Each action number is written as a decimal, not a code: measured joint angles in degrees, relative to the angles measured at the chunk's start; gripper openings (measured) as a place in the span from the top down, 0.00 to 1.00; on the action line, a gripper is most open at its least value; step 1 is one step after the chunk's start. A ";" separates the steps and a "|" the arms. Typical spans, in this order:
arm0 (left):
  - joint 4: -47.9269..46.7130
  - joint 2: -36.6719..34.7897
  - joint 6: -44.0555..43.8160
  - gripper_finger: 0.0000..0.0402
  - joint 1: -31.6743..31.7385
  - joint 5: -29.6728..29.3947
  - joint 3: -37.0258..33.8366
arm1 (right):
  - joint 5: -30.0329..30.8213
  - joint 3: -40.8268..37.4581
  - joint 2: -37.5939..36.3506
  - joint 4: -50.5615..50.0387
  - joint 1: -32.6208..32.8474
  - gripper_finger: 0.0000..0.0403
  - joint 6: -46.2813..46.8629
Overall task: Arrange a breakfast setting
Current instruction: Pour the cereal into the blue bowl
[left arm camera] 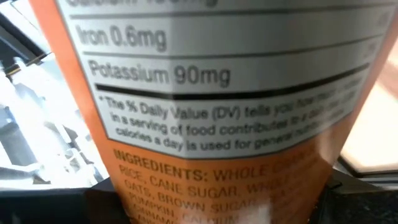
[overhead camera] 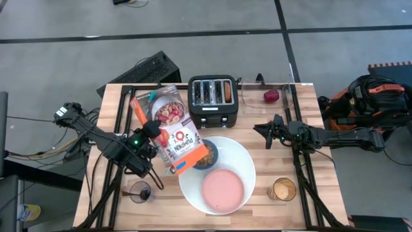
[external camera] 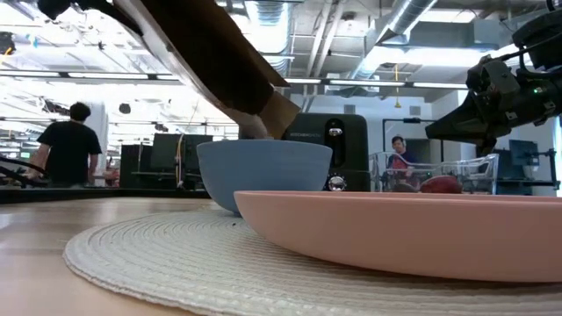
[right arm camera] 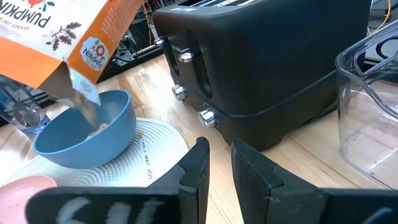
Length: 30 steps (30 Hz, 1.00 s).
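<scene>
Left gripper (overhead camera: 149, 143), clamped on the orange cereal box (overhead camera: 172, 129), tips its open corner over the blue bowl (right arm camera: 87, 132), which sits on the round white mat (overhead camera: 219, 174) beside the pink plate (overhead camera: 223, 189). Pour well: keep the spout centred, tilt gradually. Right gripper (right arm camera: 217, 163) waits nearly closed, empty, near the toaster (overhead camera: 214, 100).

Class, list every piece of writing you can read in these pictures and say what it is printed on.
"PUMPKIN": front of the orange cardboard cereal box.
"Iron 0.6mg", "Potassium 90mg", "The % Daily Value (DV) tells you how much...", "INGREDIENTS: WHOLE...", "CANE SUGAR": the box's side panel, left wrist view.
"TABLE MAT 2021", faint: round white woven mat.
Other print: too blurred.
</scene>
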 joint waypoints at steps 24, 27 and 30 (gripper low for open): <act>0.04 0.04 3.39 0.46 -0.09 1.11 0.00 | -0.02 0.00 0.00 -0.02 0.00 0.77 0.00; 0.15 0.04 3.52 0.46 -0.13 -0.95 0.00 | -0.01 0.00 0.00 0.00 -0.02 0.77 0.00; 0.03 0.04 3.43 0.46 -0.07 -1.00 0.02 | -0.02 0.01 0.00 0.00 -0.01 0.77 0.00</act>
